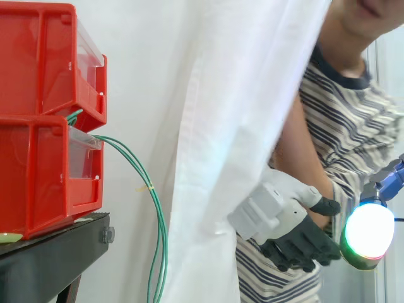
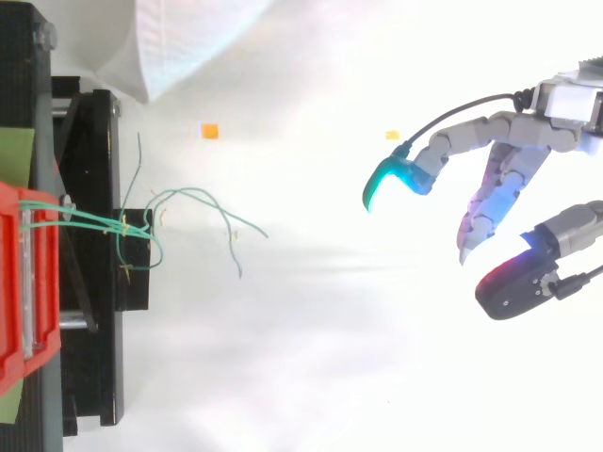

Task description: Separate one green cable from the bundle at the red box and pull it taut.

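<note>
At the far left we see two red bins [image 1: 38,126] stacked on the black stand [image 1: 57,252]. The green cables [image 1: 126,153] come out of the gap between the bins, arch away from them and hang down past the stand's edge in front of the white curtain [image 1: 214,126]. From above we see their loose ends fanned out in separate slack curves just beyond the stand. A little farther right in the top view, a small orange square [image 2: 210,131] lies near the cable ends. To the right of the curtain, the side view shows a person [image 1: 353,120] in a striped shirt, with a gloved hand [image 1: 297,230] lowered beside the cloth. At the right edge we find the robot's hand [image 2: 523,132]. Its fingers are spread and gently curved, holding nothing, with a cyan pad [image 2: 391,179] reaching farthest toward the bins and a red pad [image 2: 509,278] set apart from it. The robot's hand is well apart from the cables.
</note>
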Controlling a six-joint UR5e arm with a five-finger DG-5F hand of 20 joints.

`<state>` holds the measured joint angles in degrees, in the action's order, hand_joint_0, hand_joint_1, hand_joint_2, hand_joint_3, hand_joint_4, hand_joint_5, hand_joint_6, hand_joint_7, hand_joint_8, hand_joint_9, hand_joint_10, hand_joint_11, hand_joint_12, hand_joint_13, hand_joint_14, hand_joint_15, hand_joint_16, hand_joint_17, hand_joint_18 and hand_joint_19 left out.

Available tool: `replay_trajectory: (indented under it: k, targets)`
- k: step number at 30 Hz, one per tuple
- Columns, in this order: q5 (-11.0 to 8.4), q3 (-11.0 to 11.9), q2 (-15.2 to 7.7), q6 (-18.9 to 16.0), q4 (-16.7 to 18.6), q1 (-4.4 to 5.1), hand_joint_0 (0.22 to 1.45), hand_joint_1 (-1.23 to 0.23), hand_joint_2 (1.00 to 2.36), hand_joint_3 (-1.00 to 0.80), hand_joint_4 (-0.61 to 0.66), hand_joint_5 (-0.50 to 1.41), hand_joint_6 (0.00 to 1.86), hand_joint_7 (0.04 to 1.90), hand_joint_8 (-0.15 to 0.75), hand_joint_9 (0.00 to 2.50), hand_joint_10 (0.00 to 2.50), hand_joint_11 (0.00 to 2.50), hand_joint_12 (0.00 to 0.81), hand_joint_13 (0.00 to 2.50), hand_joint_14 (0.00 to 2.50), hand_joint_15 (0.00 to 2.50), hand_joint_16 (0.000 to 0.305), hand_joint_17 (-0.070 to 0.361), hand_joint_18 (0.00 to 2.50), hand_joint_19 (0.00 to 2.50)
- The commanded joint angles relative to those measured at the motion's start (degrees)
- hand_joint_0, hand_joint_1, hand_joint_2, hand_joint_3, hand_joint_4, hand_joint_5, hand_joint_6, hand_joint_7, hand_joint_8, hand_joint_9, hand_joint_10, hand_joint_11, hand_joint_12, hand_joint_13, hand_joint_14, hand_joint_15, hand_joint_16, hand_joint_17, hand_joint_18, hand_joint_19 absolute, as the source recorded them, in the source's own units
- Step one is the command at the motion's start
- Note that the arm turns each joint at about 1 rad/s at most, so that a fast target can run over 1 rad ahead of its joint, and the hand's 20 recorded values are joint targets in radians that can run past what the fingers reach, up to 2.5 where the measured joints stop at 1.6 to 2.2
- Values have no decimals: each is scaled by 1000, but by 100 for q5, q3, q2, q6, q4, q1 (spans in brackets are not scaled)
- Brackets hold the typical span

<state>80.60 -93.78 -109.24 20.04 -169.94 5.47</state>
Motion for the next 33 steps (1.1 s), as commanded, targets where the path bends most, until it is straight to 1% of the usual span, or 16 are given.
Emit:
replay_trajectory:
  k: [1, 4, 6, 8, 9, 10, 12, 17, 19, 22, 26, 30, 33]
  targets:
    - [8, 0, -1, 0, 5, 7, 590, -603, 1000, -500, 287, -160, 502, 691, 278, 1188, 10, 323, 360, 1056, 14, 398, 38, 86, 873, 746]
    - [0, 0, -1, 0, 5, -2, 591, -600, 1000, -500, 278, -164, 502, 690, 271, 1153, 10, 315, 351, 991, 14, 388, 40, 90, 856, 750]
    - [0, 0, -1, 0, 5, 7, 589, -607, 1000, -500, 255, -173, 502, 685, 275, 1073, 10, 317, 349, 930, 14, 391, 42, 95, 823, 748]
    - [0, 0, -1, 0, -4, -2, 567, -530, 1000, -500, 254, -175, 502, 684, 280, 1060, 10, 305, 355, 922, 14, 400, 44, 98, 825, 747]
    - [0, 0, -1, 0, 5, 7, 560, -519, 1000, -500, 251, -178, 502, 681, 279, 1044, 12, 313, 357, 924, 15, 400, 44, 100, 830, 744]
    - [0, 0, -1, 0, 5, 7, 560, -519, 1000, -500, 248, -178, 502, 682, 276, 1039, 10, 308, 358, 924, 14, 398, 45, 100, 832, 744]
    - [0, 0, -1, 0, 5, -2, 557, -567, 1000, -500, 242, -180, 502, 681, 278, 993, 9, 296, 352, 890, 14, 397, 47, 106, 826, 746]
    - [0, 0, -1, 0, 5, -2, 542, -580, 1000, -500, 238, -182, 502, 677, 277, 967, 9, 293, 356, 878, 16, 407, 50, 112, 856, 750]
    - [0, 0, -1, 0, 5, 7, 533, -583, 1000, -500, 239, -185, 502, 677, 283, 962, 10, 292, 358, 876, 14, 404, 53, 120, 833, 733]
    - [0, 0, 8, 0, -4, -2, 528, -589, 1000, -500, 229, -184, 502, 684, 274, 955, 10, 309, 354, 865, 14, 405, 53, 119, 804, 732]
    - [0, 0, 8, 0, -4, -2, 522, -592, 1000, -500, 216, -179, 502, 693, 249, 993, 10, 332, 326, 876, 17, 412, 53, 119, 806, 707]
    - [8, 0, -1, 0, 5, -2, 521, -598, 1000, -500, 213, -175, 502, 697, 243, 1032, 10, 351, 314, 898, 15, 418, 45, 101, 781, 710]
    - [0, 0, -1, 0, 5, -2, 516, -598, 1000, -500, 217, -174, 502, 699, 247, 1019, 10, 352, 310, 865, 14, 413, 44, 100, 749, 708]
